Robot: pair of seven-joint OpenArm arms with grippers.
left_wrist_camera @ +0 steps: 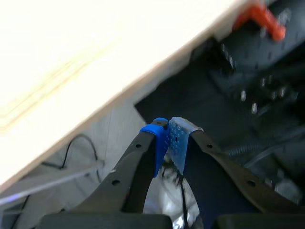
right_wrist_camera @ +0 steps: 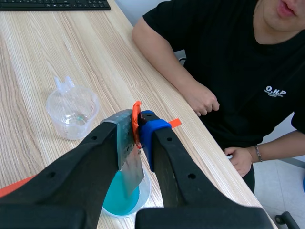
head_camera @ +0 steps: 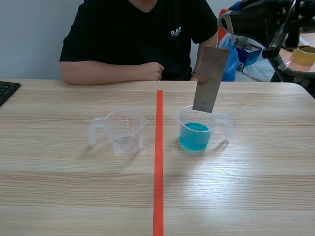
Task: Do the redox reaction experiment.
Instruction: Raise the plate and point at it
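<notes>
Right of centre in the scene view, a clear beaker of blue liquid (head_camera: 197,130), handle turned toward the right edge of the frame. Just over its mouth, a grey metal plate (head_camera: 210,78), nearly upright, leaning a little to the upper right, lower edge at the level of the rim and above the blue surface. Held from above by the right gripper (right_wrist_camera: 138,121), fingers narrow and closed on an orange piece above the plate, a blue pad on one side. In the right wrist view, the plate hanging down below the fingers, with the beaker of blue liquid under it. Right arm (head_camera: 256,19) across the upper right corner of the scene view.

Left of centre, an empty beaker (head_camera: 123,132), also clear, handle toward the left. Between the two beakers and touching neither, an orange-red tape line (head_camera: 158,162), running from the lower edge up the middle of the wooden table (head_camera: 246,196).

Left gripper (left_wrist_camera: 167,137) off the table, lower than the tabletop, table edge ahead of it. Closed on nothing, the two pads touching.

At the top of the scene view, a person (head_camera: 138,34) in a black T-shirt behind the table, forearm lying along the far edge, one hand (head_camera: 150,71) in a loose fist. At the left edge of the frame, the corner of a black keyboard (head_camera: 7,91).
</notes>
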